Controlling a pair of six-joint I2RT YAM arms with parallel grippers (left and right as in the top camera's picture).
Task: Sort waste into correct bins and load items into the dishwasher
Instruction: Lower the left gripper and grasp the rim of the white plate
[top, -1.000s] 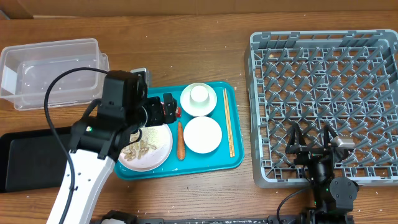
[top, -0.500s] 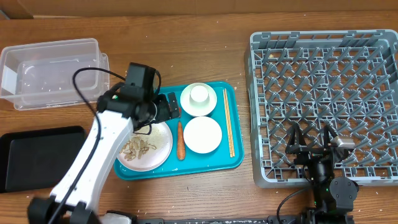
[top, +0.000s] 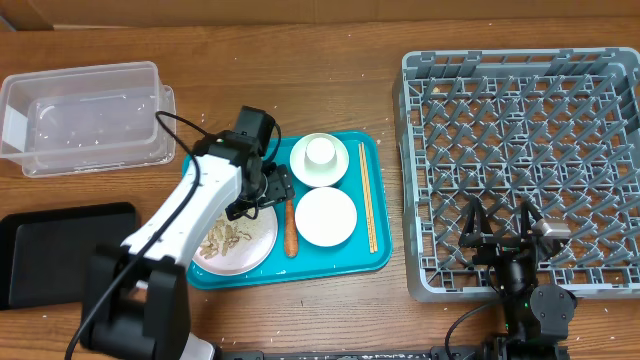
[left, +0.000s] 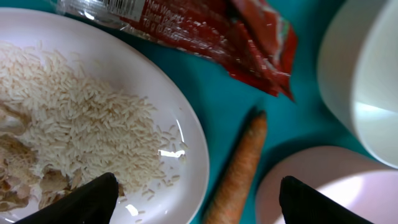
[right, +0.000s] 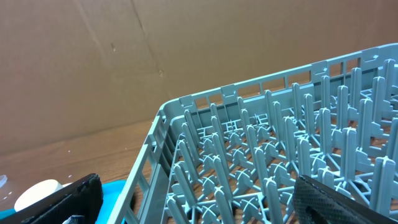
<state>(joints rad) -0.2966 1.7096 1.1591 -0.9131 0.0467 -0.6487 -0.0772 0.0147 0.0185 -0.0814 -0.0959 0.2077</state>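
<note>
Wooden table (top: 320, 60) carries everything, and nothing looks sorted yet: the clear rectangular plastic tub (top: 85, 115), the flat black rectangular tray (top: 50, 250) and the square grey pegged dish rack (top: 520, 150) hold nothing that shows. Left pincer (left: 202, 200) hangs spread low over the teal serving tray (left: 298, 124). The small orange carrot (left: 239, 168) lies between its fingers and the red shiny wrapper (left: 211, 31) just ahead. The rice-strewn pinkish-white round plate (left: 186, 143) is under one finger, the small pinkish bowl (left: 323, 186) under the other. Right pincer (right: 205, 199) waits spread at the rack's near wall. Against a second ago, the left arm has come down toward the carrot; the right has not moved
</note>
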